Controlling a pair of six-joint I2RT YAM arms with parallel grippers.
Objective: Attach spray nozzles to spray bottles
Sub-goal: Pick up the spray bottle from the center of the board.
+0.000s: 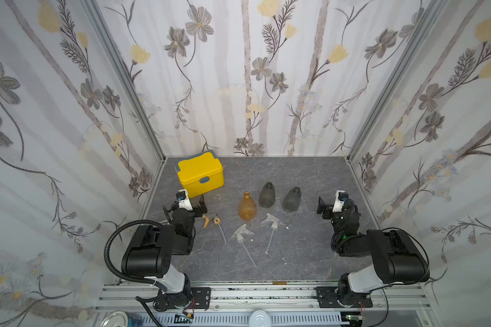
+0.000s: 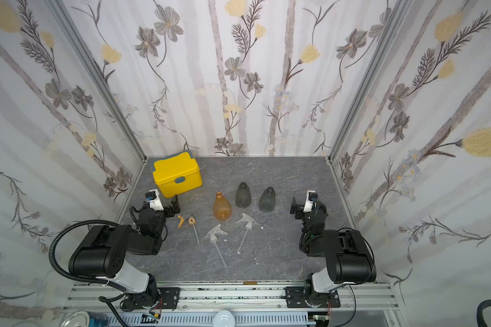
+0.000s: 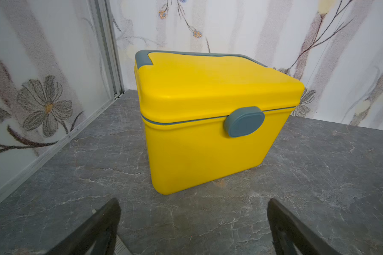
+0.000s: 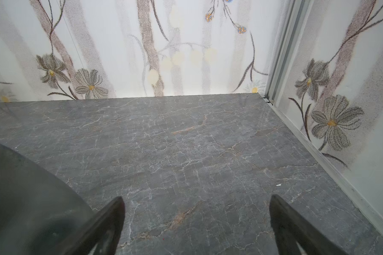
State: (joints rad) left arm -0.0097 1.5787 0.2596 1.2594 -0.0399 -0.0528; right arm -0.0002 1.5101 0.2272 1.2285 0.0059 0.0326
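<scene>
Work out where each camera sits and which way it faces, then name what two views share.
Both top views: high behind the arm bases, looking down over the table; left arm and right arm show.
Left wrist: on the left arm, low, facing the yellow box; open left gripper shows.
Right wrist: on the right arm, low, facing bare table and a back corner; open right gripper shows, beside a grey bottle.
Shared: the yellow box, in left wrist and both top views.

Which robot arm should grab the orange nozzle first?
Probably the left. The orange nozzle lies just beside the open left gripper, while the open right gripper sits far off, beyond the grey bottles.
</scene>
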